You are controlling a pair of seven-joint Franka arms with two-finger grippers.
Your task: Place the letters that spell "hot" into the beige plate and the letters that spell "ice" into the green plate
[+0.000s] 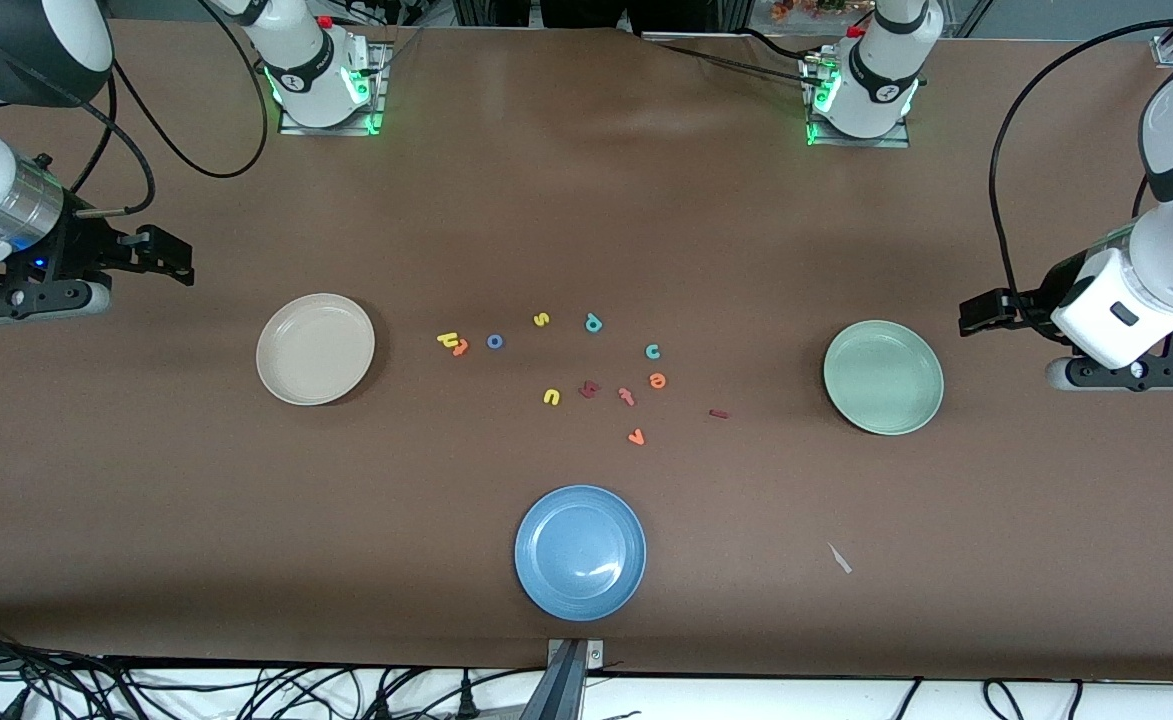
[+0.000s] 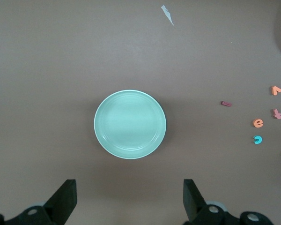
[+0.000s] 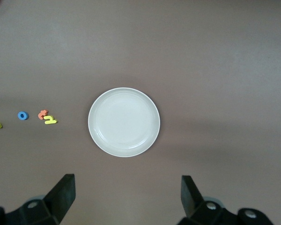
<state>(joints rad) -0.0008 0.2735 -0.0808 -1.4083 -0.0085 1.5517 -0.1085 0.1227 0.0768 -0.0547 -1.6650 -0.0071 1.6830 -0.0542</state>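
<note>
The beige plate lies empty toward the right arm's end of the table. The green plate lies empty toward the left arm's end. Between them are the yellow h, the orange hooked t touching it, and the blue o. Closer to the green plate are the teal c, the orange e and the dark red i. My right gripper hangs open over bare table beside the beige plate. My left gripper hangs open beside the green plate.
A blue plate sits near the table's front edge. Other loose letters lie among the task's: yellow s, teal p, yellow u, a dark red piece, pinkish-red t, orange v. A white scrap lies nearer the front camera than the green plate.
</note>
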